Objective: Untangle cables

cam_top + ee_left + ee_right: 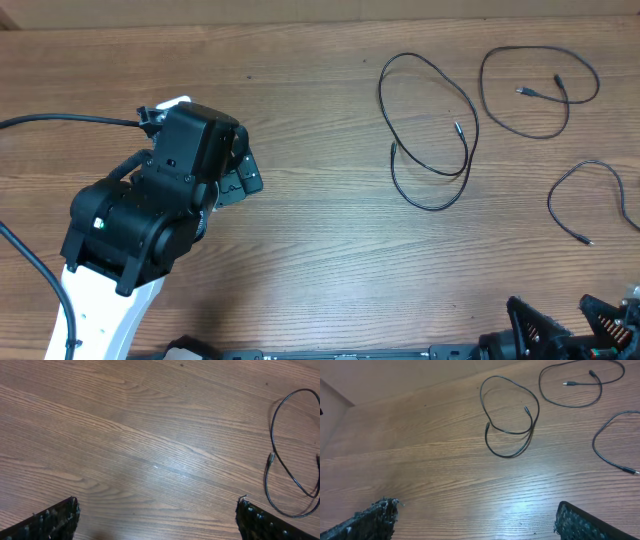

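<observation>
Three thin black cables lie apart on the wooden table. One looped cable (430,125) sits right of centre; it also shows in the left wrist view (285,467) and the right wrist view (512,415). A second looped cable (540,85) lies at the back right and shows in the right wrist view (580,382). A third cable (590,195) curves at the right edge and shows in the right wrist view (610,447). My left gripper (240,180) is open and empty, left of the cables. My right gripper (570,325) is open and empty at the front right.
The left arm's black body and white base (140,240) fill the left front of the table. A black power lead (60,122) runs from the left edge to that arm. Bare wood lies between the arms.
</observation>
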You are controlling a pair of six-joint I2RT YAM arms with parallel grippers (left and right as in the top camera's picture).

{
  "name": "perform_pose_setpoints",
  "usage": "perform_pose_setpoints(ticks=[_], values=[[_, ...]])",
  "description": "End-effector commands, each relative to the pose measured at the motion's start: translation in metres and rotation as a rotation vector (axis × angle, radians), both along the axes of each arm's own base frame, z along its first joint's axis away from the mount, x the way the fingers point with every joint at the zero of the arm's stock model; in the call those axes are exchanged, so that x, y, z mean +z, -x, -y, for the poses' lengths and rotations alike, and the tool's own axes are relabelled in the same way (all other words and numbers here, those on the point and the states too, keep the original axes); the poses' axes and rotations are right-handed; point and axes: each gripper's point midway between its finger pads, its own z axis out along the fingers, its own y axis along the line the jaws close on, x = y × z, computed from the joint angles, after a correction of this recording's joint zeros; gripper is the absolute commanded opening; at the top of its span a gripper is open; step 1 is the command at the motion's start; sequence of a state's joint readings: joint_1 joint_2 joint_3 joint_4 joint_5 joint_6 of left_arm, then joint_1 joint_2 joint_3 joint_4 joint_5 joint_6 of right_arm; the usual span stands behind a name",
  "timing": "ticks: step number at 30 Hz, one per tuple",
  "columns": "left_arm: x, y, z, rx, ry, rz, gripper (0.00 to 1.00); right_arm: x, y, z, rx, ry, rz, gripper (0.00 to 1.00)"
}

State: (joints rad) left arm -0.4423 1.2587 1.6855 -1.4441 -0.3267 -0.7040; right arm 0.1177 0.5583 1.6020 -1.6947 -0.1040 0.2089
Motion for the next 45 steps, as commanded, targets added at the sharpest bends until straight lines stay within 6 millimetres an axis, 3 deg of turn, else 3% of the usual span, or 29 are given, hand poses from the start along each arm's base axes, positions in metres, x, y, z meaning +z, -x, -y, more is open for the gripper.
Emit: perform_pose_setpoints(ticks=[1, 6, 10, 14, 19, 25, 37, 45], values=[[0.002, -0.001, -0.004, 0.025, -0.006, 0.011, 1.00, 0.000, -0.002, 0.001, -0.004, 0.005, -0.002, 1.00], [0.002, -0.001, -0.004, 0.025, -0.006, 0.011, 0.99, 0.007, -0.006, 0.010, -0.073, 0.029, 0.041, 1.00], [0.002, -0.001, -0.004, 0.025, -0.006, 0.011, 1.00, 0.027, -0.018, 0.010, -0.072, 0.058, 0.187, 1.00], [0.002, -0.001, -0.004, 0.025, -0.006, 0.011, 1.00, 0.030, -0.024, 0.006, -0.054, 0.079, 0.315, 1.00], [0.002, -0.001, -0.004, 0.025, -0.006, 0.011, 0.99, 0.000, -0.034, 0.004, -0.071, 0.070, 0.406, 1.00], [0.002, -0.001, -0.004, 0.025, -0.006, 0.011, 1.00, -0.034, -0.064, -0.001, -0.043, 0.056, 0.500, 1.00], [0.002, -0.001, -0.004, 0.025, -0.006, 0.011, 1.00, -0.071, -0.143, 0.002, -0.030, 0.061, 0.780, 1.00], [0.002, -0.001, -0.004, 0.025, -0.006, 0.011, 0.99, -0.108, -0.165, 0.003, -0.032, 0.062, 0.847, 1.00]])
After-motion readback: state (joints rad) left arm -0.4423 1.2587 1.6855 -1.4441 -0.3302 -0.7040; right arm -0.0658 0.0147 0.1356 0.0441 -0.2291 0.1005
